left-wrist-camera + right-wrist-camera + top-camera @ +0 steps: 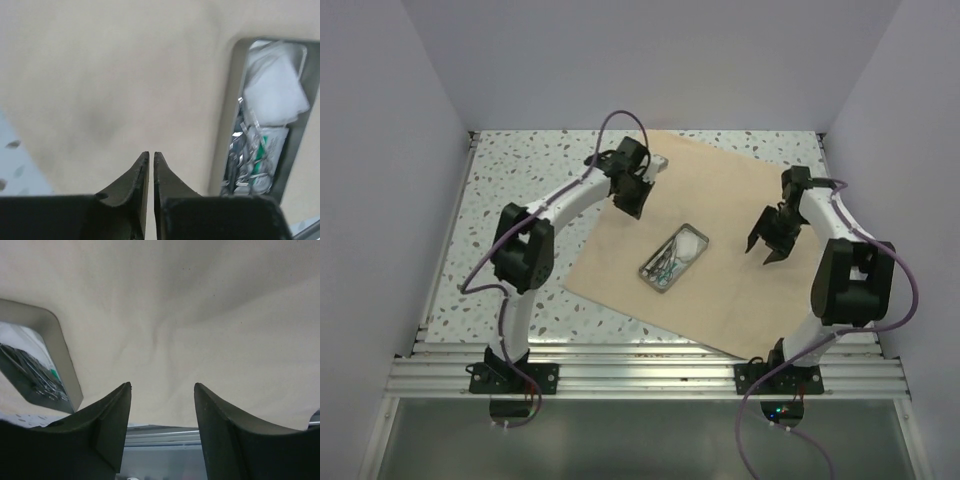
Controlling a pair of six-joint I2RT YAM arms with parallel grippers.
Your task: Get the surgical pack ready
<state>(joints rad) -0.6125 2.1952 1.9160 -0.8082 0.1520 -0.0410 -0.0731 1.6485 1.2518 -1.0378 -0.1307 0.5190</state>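
On the wrap sheet [720, 210], left jaws seem nearly pressed together; right jaws spread.

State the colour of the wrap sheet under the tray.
Tan wrap sheet, best in the top view.

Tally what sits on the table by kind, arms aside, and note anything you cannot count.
Tan wrap sheet: 1
Metal tray: 1, lying on the sheet
White gauze: at least 1 in the tray; layers cannot be separated
Steel instruments: a tangled cluster in the tray, not countable
Total: 4 kinds, at least 4 things
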